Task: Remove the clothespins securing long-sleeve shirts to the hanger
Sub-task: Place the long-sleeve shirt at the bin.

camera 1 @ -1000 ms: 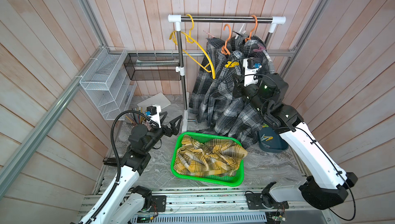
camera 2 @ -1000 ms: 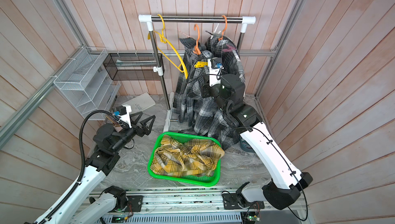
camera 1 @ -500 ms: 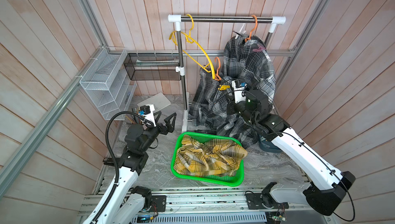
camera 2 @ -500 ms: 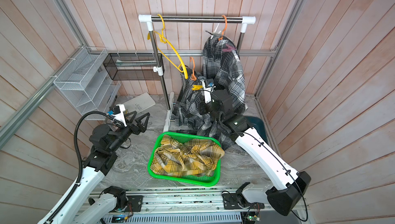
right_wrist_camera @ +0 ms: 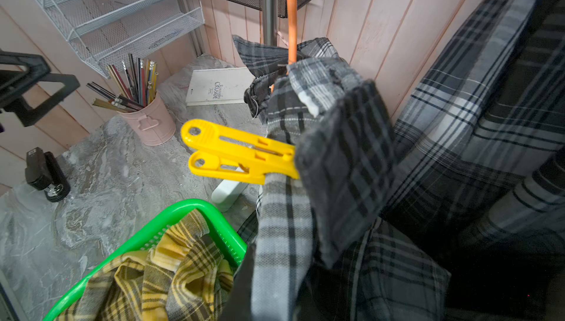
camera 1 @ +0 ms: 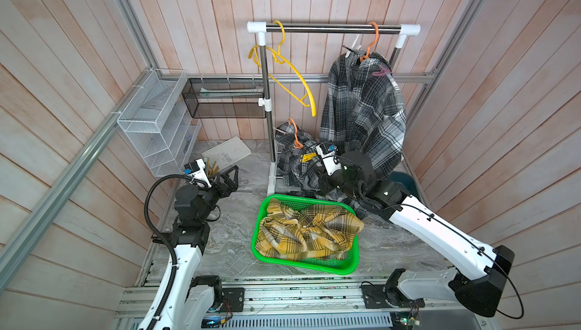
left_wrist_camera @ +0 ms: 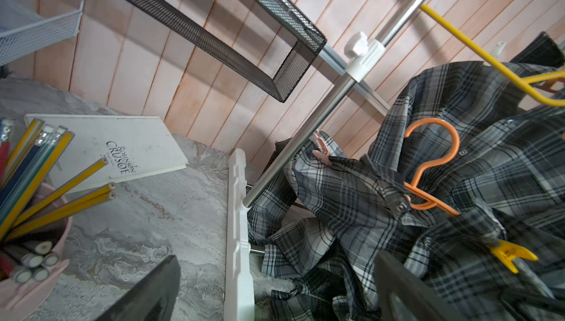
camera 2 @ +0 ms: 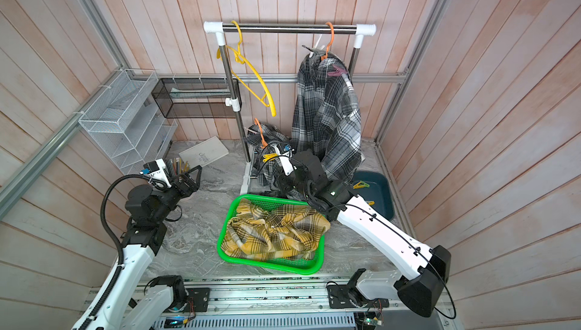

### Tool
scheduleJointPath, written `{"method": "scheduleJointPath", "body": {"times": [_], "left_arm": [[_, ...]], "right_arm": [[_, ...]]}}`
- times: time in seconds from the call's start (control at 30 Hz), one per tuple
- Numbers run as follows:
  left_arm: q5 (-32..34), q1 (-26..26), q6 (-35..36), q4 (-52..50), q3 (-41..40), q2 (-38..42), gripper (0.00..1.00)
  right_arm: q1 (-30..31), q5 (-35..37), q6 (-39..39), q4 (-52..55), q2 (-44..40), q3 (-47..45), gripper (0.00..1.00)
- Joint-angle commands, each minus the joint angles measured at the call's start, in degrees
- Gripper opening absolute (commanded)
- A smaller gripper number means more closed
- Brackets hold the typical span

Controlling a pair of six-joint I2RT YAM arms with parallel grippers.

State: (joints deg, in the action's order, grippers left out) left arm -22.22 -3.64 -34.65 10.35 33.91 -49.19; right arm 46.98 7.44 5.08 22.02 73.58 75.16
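We see the green basket (camera 1: 257,231) at the front middle of the bench (camera 1: 232,243), filled with the yellow plaid shirt (camera 1: 309,234). The teal tub (camera 2: 385,201) at the right edge holds loose clothespins (camera 2: 361,184). The pink cup (right_wrist_camera: 151,122) near the left edge holds pencils (right_wrist_camera: 137,80).

Behind the basket, at the foot of the rack (camera 1: 267,143), the crumpled grey shirt (camera 1: 294,168) lies heaped with its orange hanger (camera 1: 295,135). The yellow clothespin (right_wrist_camera: 241,154) bites a fold of it that stands off the bench. Its long axis runs across the bench, with the handle ends toward the left edge.

The right gripper (camera 1: 320,183) is buried in that shirt, and as far as we can make out it is closed narrowly on the cloth. The left gripper (left_wrist_camera: 276,263) is spread wide and empty. A mauve clothespin (camera 1: 381,71) pins the hanging grey shirt (camera 1: 361,114).
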Motion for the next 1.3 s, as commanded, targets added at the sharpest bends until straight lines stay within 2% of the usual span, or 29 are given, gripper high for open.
{"method": "scheduleJointPath", "body": {"times": [0.0,0.13,0.57,0.77,0.97,1.27], "left_arm": [[-5.4,-1.5,-3.1,3.7,-1.0,-1.4,1.0],[-5.7,-1.5,-1.7,4.1,-0.5,-2.9,1.0],[-6.0,-1.6,0.2,7.6,0.6,-6.2,1.0],[-9.5,-1.5,2.8,14.4,2.7,-11.9,1.0],[-11.7,-1.5,5.4,25.3,3.5,-17.1,1.0],[-18.6,-1.5,8.3,36.1,9.0,-28.8,0.99]], "right_arm": [[2.2,-6.8,-3.0,-2.4,-1.4,4.9,0.0],[3.0,-11.8,-5.3,-2.3,-0.3,11.2,0.0],[3.8,-16.3,-10.8,1.7,2.5,28.4,0.0],[3.5,-20.2,-13.2,3.5,6.7,39.4,0.0],[-1.0,-29.6,-9.9,3.2,11.0,46.4,0.0],[-8.0,-42.9,-3.2,-0.9,11.9,47.6,0.0]]}}
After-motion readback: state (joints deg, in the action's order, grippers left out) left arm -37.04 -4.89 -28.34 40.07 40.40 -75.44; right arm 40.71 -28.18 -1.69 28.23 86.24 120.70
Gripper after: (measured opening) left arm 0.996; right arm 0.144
